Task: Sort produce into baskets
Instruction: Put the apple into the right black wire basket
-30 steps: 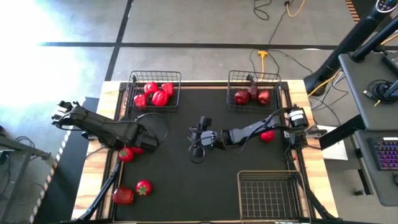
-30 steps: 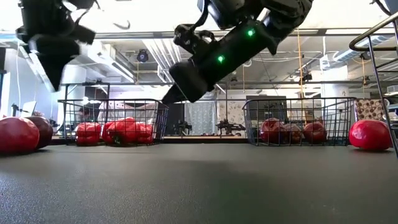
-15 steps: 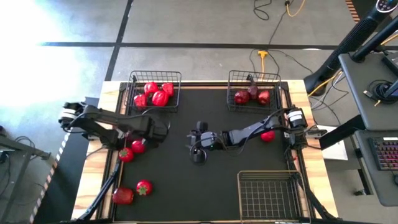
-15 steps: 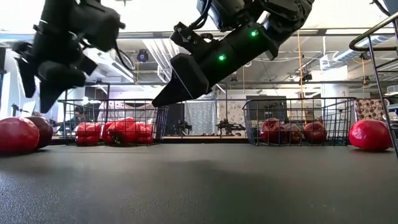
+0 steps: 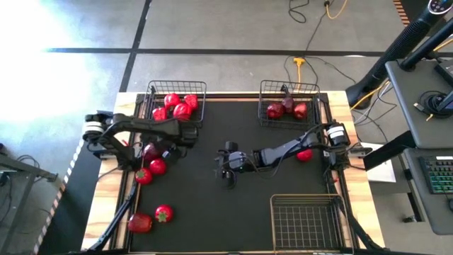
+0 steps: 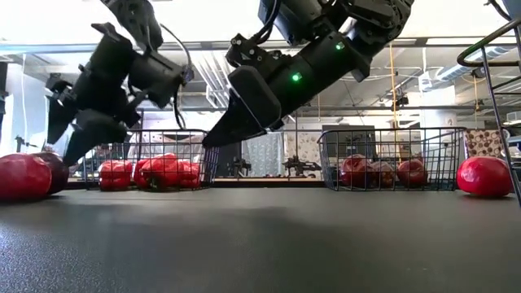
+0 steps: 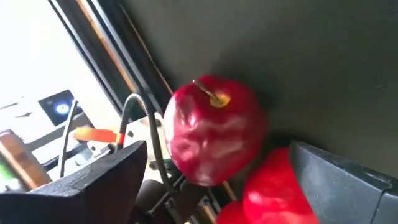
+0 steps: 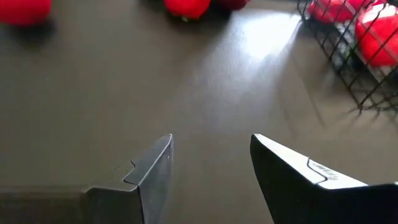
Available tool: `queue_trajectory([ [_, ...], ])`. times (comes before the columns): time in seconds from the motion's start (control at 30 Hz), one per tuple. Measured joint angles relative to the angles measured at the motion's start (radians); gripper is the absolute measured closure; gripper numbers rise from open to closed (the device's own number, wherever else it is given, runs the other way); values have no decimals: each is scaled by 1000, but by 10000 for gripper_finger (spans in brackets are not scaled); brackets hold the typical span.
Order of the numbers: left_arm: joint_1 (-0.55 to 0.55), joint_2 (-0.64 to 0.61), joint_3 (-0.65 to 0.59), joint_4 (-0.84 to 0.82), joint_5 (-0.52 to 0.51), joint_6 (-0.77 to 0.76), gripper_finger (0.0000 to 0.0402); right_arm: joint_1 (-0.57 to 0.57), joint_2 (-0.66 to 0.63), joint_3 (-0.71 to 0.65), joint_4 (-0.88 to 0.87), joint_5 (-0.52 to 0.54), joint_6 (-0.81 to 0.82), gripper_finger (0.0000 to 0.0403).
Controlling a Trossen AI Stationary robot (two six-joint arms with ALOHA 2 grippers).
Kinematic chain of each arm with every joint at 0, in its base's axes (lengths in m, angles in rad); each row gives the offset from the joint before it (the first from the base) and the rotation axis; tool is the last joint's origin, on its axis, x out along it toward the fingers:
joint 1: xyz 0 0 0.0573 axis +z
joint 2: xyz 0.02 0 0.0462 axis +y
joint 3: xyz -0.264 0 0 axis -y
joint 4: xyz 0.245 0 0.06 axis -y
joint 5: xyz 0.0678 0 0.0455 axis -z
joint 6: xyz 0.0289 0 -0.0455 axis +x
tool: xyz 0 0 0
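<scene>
Produce sort, both grippers empty and spread apart.
Left gripper (image 5: 157,146) hangs over a dark red fruit (image 7: 211,130) by the mat's left edge, just below the pepper basket (image 5: 177,103). Right gripper (image 5: 228,161) hovers mid-mat over bare surface. Far-right basket (image 5: 290,103) holds maroon fruits; near-right basket (image 5: 307,222) has nothing in it.

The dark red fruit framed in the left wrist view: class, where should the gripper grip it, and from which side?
Grip the dark red fruit across its round middle, from above. The stem is too thin, and a tomato crowds one flank.
</scene>
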Motion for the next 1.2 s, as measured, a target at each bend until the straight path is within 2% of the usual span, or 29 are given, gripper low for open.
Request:
queue_trajectory([
  [0.27, 18, 74, -113, 39, 46, 52, 29, 17, 0, -13, -72, 0, 71, 195],
  [0.4, 18, 111, -97, 53, 2, 65, 32, 28, 0, -25, -76, 0, 84, 195],
  [0.5, 19, 128, -101, 128, 4, 99, 35, 38, 0, -27, -76, 0, 90, 195],
  [0.8, 17, 171, -132, 165, 15, 137, 44, 43, 0, -22, -75, 3, 84, 195],
  [1.0, -27, 164, -119, 185, -5, 124, 97, 43, 0, -22, -73, 4, 61, 195],
  [1.2, -145, 152, -60, 174, -34, 49, 163, 43, 0, -21, -64, 12, 35, 195],
])
